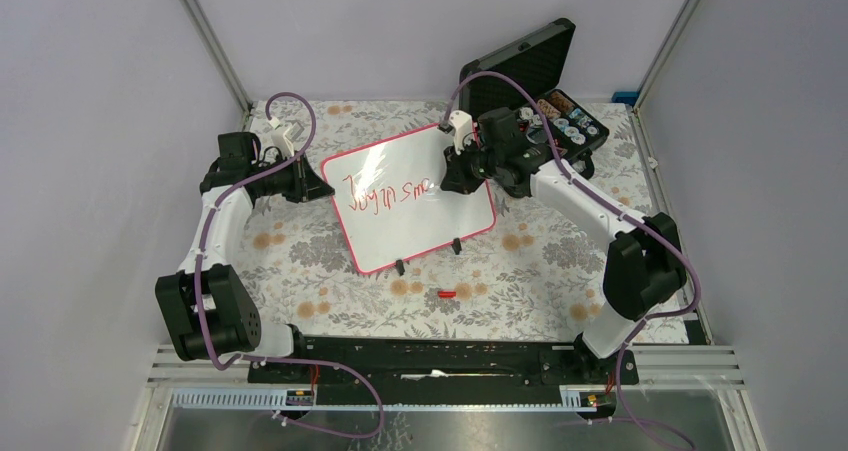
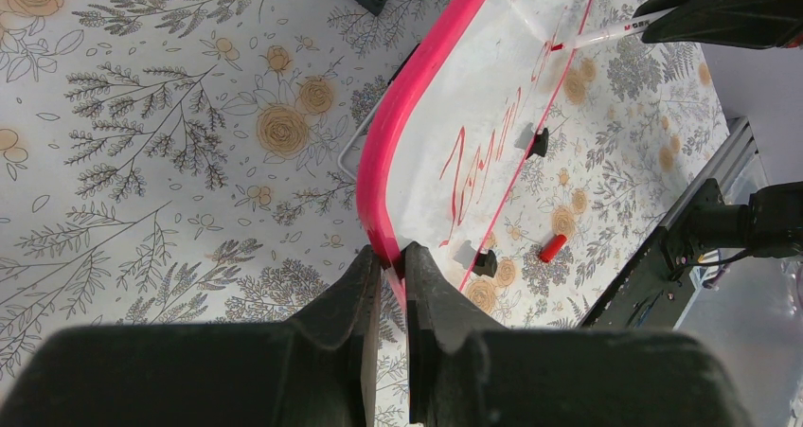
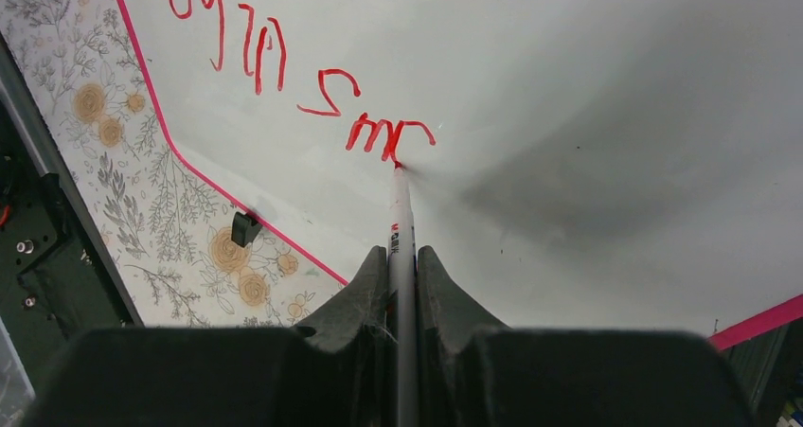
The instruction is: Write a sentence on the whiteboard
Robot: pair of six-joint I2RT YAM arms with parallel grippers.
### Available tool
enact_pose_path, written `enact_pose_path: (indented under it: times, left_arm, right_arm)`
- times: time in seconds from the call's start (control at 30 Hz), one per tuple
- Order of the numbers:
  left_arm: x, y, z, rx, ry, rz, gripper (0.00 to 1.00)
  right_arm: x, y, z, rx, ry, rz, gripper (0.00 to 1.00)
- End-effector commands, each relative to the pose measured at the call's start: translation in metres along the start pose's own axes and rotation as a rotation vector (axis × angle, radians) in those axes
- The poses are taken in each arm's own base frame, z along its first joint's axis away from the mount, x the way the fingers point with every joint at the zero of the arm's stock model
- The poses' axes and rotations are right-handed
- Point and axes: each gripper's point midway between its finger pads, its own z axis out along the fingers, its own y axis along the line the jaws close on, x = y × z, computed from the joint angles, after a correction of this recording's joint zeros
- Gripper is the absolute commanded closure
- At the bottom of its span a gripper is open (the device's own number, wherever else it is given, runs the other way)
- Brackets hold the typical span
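The whiteboard (image 1: 420, 226), white with a pink rim, stands tilted on two black clip feet on the floral cloth. The sentence (image 1: 383, 197) is red handwriting that reads about "Joy in sm". My left gripper (image 1: 312, 186) is shut on the board's left rim (image 2: 417, 96), with the pink edge pinched between the jaws of the gripper (image 2: 393, 257). My right gripper (image 1: 452, 181) is shut on a white marker (image 3: 401, 219). Its red tip touches the board at the end of the last letter of the sentence (image 3: 320, 113).
A red marker cap (image 1: 446, 294) lies on the cloth in front of the board. An open black case (image 1: 540, 91) with small items stands behind the right arm. Grey walls enclose the table on three sides.
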Motion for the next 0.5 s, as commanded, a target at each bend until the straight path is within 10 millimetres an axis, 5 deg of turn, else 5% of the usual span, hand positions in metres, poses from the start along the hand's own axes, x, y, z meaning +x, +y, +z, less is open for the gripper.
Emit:
enact_pose_path:
  times: [0.0,0.47]
  left_arm:
    - [-0.017,0.002,-0.002,-0.021,-0.042,0.091,1.0]
    - [-0.016,0.002,-0.002,-0.021,-0.041,0.089,1.0]
  right_arm:
    - [-0.017,-0.014,-0.017,0.078,-0.056,-0.048,1.0]
    - [-0.036,-0.022,-0.018,0.094,-0.088,-0.044,1.0]
